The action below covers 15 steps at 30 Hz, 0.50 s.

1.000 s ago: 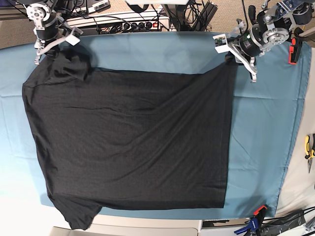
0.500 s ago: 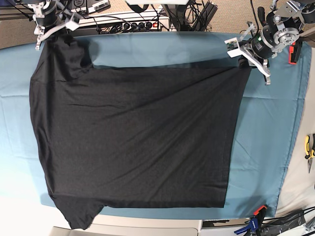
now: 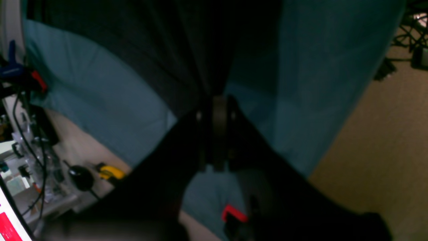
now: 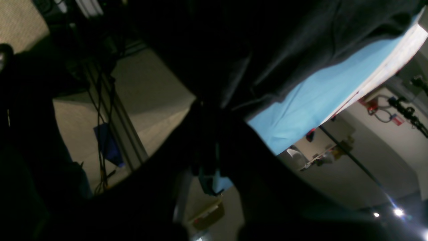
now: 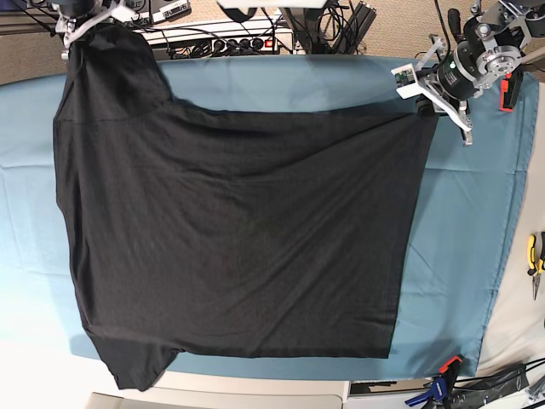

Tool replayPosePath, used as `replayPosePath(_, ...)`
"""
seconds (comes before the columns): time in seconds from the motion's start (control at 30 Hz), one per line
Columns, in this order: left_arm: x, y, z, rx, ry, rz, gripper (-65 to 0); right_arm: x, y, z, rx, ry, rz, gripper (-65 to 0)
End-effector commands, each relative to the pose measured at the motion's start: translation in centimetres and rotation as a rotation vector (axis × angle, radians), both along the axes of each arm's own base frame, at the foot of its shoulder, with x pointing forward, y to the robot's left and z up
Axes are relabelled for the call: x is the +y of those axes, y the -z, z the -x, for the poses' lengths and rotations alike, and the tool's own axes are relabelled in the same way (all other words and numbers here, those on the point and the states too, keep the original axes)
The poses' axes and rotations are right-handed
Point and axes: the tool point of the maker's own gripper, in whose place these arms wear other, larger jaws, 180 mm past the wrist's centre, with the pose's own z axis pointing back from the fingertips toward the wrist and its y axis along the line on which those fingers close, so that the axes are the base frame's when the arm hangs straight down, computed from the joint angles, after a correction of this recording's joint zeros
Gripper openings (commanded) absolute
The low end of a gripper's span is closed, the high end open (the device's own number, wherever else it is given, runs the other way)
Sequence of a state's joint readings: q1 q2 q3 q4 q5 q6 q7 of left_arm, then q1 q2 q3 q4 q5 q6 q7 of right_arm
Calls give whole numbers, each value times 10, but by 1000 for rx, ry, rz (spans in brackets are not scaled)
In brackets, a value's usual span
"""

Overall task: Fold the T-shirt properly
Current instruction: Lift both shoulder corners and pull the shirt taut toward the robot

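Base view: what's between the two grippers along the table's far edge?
The T-shirt's top edge, stretched between left gripper and right gripper, over the teal cloth. Seen in the base view.

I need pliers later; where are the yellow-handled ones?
In the base view, the yellow-handled pliers lie at the far right edge, on the pale tabletop just beyond the teal cloth.

Bright overhead; wrist views dim (blurred)

Black-and-silver left arm (image 5: pixel 477 60), white-tagged, with pale fingers (image 5: pixel 451 109).
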State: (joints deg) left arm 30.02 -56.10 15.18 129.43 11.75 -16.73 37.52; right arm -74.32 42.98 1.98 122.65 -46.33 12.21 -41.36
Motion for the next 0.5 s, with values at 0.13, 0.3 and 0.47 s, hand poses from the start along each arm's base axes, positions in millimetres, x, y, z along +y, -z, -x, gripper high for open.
replayPosePath(0.13, -1, -7, 16, 10, 35, -25, -650, -2, -8, -5, -30, -14, 31, -650)
replayPosePath(0.3, -3, -5, 35, 40, 32, -33, -650, 4, -12, -9, -54, -8, 11, -650)
replayPosePath(0.47, 1, -2, 48, 61, 35, -67, -650, 17, -22, -19, -92, -20, -23, -650)
